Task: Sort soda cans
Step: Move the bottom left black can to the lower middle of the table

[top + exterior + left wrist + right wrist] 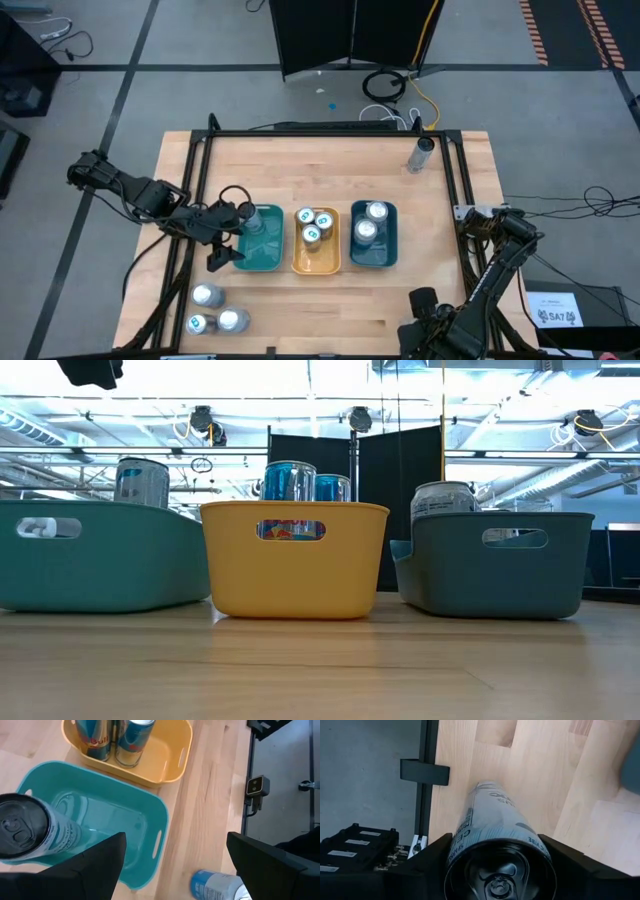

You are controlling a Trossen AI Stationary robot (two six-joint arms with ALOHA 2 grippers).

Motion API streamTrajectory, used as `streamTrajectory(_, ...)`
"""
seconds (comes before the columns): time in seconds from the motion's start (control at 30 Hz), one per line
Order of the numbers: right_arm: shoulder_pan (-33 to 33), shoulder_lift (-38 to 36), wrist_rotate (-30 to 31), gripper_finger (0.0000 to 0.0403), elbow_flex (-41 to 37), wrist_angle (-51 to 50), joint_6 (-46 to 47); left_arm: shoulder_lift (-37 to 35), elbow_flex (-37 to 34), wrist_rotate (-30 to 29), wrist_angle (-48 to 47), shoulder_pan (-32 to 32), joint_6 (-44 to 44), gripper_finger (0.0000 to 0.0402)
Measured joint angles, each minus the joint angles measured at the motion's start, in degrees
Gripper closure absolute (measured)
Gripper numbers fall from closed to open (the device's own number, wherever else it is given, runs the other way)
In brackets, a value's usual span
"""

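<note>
A dark-topped soda can [495, 835] stands upright on the bare wood near the table's near right corner, with my right gripper [497, 870] shut on it from above. In the high view the right gripper [424, 302] hides this can. My left gripper [172, 870] hangs open over the near end of the teal tray [262, 252], with nothing between its fingers. One dark-topped can [30, 832] stands in that tray. The orange tray [316, 258] holds three blue-marked cans [313, 233]. The blue tray [390, 245] holds two silver-topped cans [367, 231]. My right gripper pinches the can's side wall just below its top rim [462, 845] between its two fingers, one on each side. The fingers come from above and point down along the can. The can stands upright with its bottom end [490, 787] on the table.
Three loose cans [207, 296] lie at the near left corner, one of them [215, 887] just past the teal tray. Another can [422, 152] rests at the far right by the black frame rail [455, 170]. Bare wood lies in front of the trays.
</note>
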Motion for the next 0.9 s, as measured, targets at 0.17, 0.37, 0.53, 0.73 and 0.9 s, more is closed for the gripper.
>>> streamTrajectory(0.17,-1.0,0.0,0.2,0.0165,0.0,0.1,-0.4,0.0,0.0,0.0,0.3,0.0,0.0,0.0047)
streamTrajectory(0.37,-6.2,0.0,-0.1,0.016,0.0,3.1,-4.3,0.0,0.0,0.0,0.3,0.0,0.0,0.0047)
streamTrajectory(0.53,-11.9,0.1,0.7,0.0159,1.0,7.0,-10.7,0.0,0.0,0.0,0.3,0.0,0.0,0.0047)
streamTrajectory(0.73,-19.9,0.2,0.2,0.016,4.2,6.6,-9.6,0.0,0.0,0.0,0.3,0.0,0.0,0.0047)
streamTrajectory(0.9,-24.9,3.2,-1.1,0.016,11.1,3.2,-8.4,0.0,0.0,0.0,0.2,0.0,0.0,0.0047)
